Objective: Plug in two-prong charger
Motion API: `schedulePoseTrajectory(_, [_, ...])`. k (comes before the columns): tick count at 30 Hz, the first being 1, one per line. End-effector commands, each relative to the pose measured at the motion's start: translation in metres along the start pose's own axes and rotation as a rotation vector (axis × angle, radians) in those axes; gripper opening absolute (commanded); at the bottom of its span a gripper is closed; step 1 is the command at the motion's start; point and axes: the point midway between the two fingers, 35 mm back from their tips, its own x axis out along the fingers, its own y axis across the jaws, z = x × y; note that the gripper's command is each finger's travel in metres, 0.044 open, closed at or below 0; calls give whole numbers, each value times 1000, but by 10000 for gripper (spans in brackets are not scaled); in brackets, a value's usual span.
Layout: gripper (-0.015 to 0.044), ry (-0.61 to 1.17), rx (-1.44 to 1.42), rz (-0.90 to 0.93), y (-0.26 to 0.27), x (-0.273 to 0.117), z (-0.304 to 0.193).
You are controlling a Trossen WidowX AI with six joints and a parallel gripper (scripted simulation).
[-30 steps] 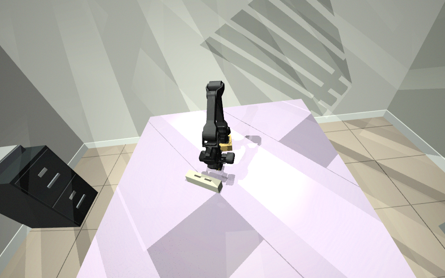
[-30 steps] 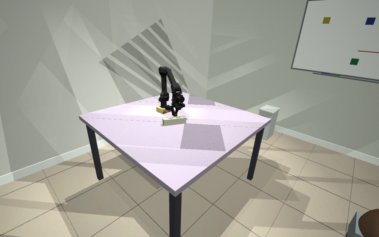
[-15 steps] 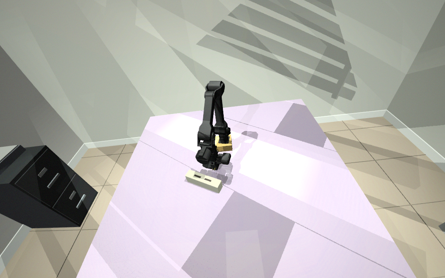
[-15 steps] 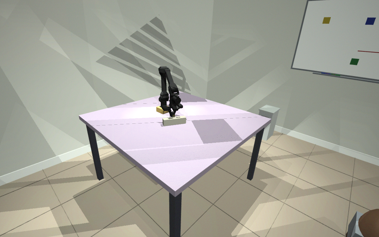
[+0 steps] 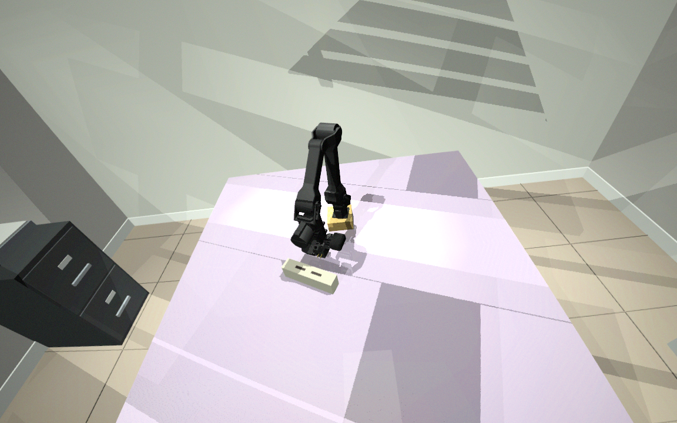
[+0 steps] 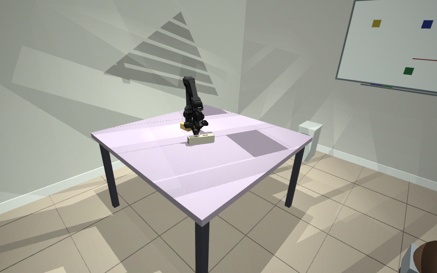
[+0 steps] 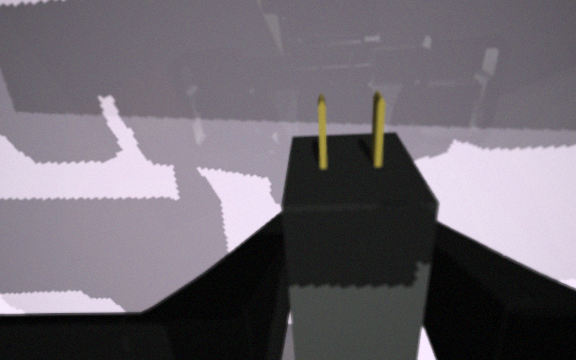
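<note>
The cream power strip (image 5: 325, 280) (image 6: 200, 140) lies on the table with two dark outlets in its top. Its right outlet (image 5: 315, 273) (image 6: 205, 135) is uncovered by the arm. My gripper (image 5: 321, 253) (image 6: 196, 132) (image 7: 345, 223) is shut on the dark charger (image 7: 358, 225). In the top and exterior views it is behind the strip, close to its left outlet (image 5: 300, 267). The charger's two yellow prongs (image 7: 350, 132) point away from the fingers and are bare in the wrist view. The strip does not show in the wrist view. The exact height of the prongs is hard to tell.
The arm's base stands on a yellow block (image 5: 339, 224) (image 6: 183, 126) behind the strip. The pale lilac table (image 5: 257, 342) (image 6: 179, 166) carries strong light and shadow patches. A dark cabinet (image 5: 67, 294) stands left of it, and a whiteboard (image 6: 393, 44) hangs on the wall.
</note>
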Motion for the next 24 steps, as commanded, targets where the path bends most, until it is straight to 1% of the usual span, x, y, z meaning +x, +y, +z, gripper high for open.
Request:
schedulePoseTrajectory(1, [0, -3, 12, -4, -6, 2, -2])
schedulePoseTrajectory(9, [0, -3, 35, -3, -12, 3, -1])
schedulePoseTrajectory(24, [0, -5, 53, -2, -19, 1, 17])
